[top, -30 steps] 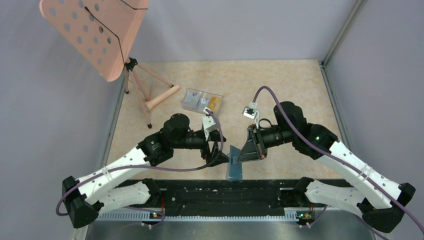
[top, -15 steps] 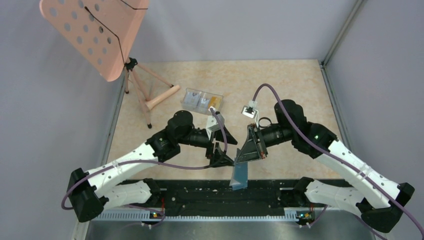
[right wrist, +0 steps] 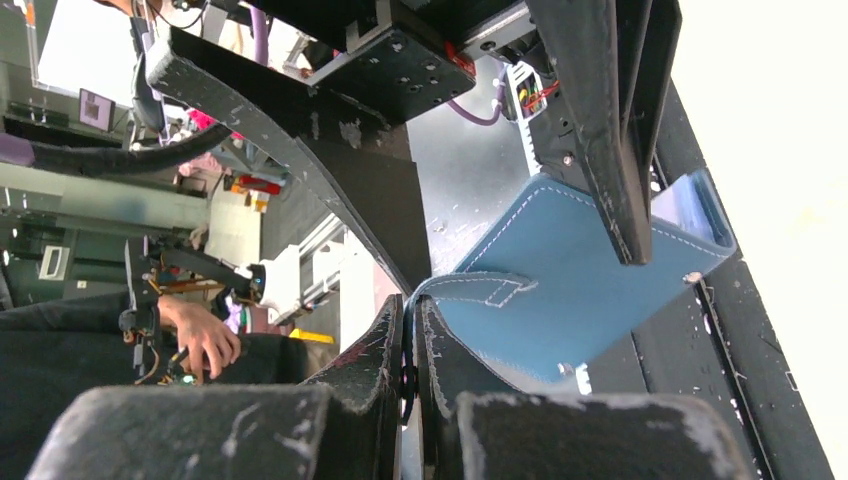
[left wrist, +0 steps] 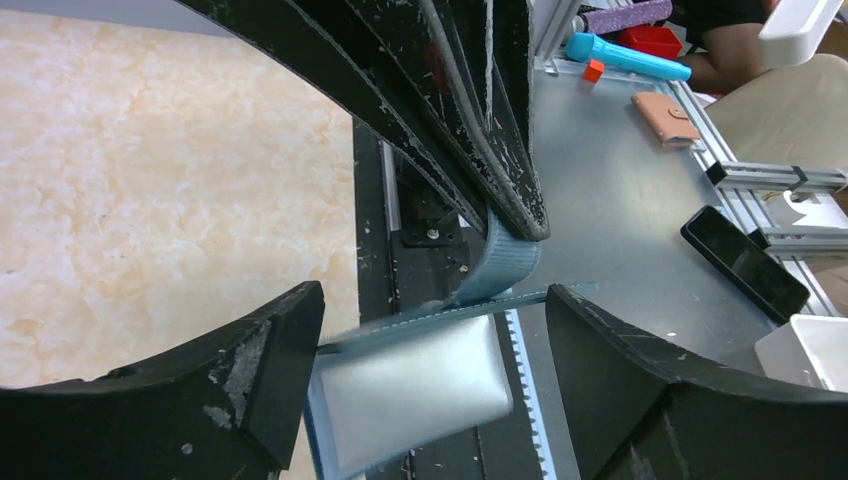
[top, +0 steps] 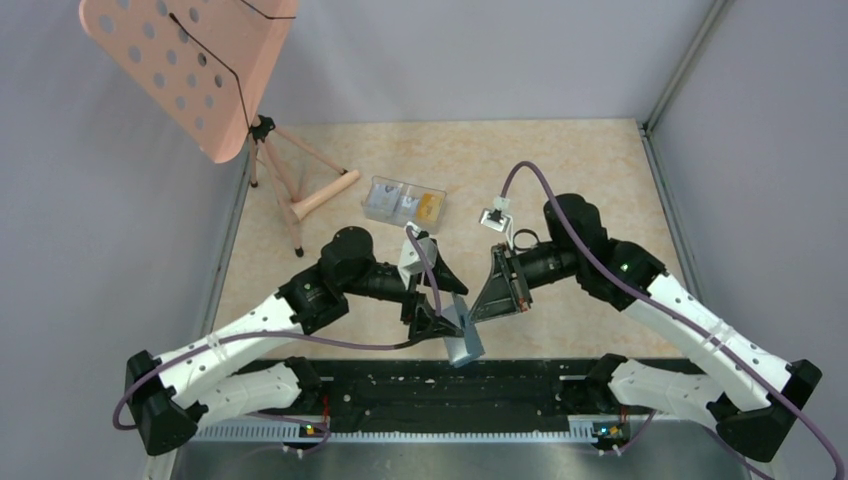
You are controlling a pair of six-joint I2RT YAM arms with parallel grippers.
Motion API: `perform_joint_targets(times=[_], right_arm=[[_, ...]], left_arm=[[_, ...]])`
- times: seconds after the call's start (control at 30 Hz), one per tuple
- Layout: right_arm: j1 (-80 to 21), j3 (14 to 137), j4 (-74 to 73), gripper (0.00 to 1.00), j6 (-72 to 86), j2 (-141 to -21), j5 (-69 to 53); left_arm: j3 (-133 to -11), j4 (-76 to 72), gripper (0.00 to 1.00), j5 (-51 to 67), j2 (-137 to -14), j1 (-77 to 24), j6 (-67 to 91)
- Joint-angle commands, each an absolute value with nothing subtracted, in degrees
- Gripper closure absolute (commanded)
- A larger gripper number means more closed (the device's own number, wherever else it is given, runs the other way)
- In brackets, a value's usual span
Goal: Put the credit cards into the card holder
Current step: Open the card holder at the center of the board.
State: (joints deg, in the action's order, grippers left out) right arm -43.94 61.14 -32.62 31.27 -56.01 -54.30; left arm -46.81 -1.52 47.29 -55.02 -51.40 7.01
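The teal-blue folding card holder (top: 463,340) hangs tilted over the middle of the beige surface's (top: 560,180) near edge. The right gripper (right wrist: 410,305) is pinched tight on its snap tab. The left gripper (left wrist: 435,310) gapes wide around it.

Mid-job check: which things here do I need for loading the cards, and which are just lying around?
Job: teal card holder, pinched by the right tool; credit cards in the clear compartment box.
Lying about: pink music stand; off the table, black phone, tan wallet, blue flashlight.
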Motion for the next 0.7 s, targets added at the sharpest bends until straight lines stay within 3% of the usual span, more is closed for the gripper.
perform_joint_targets(times=[0.0,0.27,0.47,0.67], right_arm=[[-42.77,61.49,-28.88,1.00,31.29,-56.10,-56.81],[-40.93,60.86,-28.91,1.00,31.63,-55.53,-57.07],[-40.10,60.57,-28.92,1.00,32.07,-55.15,-55.43],[-39.53,59.20,-29.08,1.00,32.86,-53.99,-51.35]], left_arm=[[-48.04,-0.20,0.17,49.40,-56.89,-52.16,6.40],[-48.21,3.82,0.30,49.13,-57.42,-52.29,7.79],[-47.39,0.63,0.49,48.52,-57.54,-52.38,13.52],[-46.27,-4.33,0.92,46.59,-57.31,-52.34,20.20]])
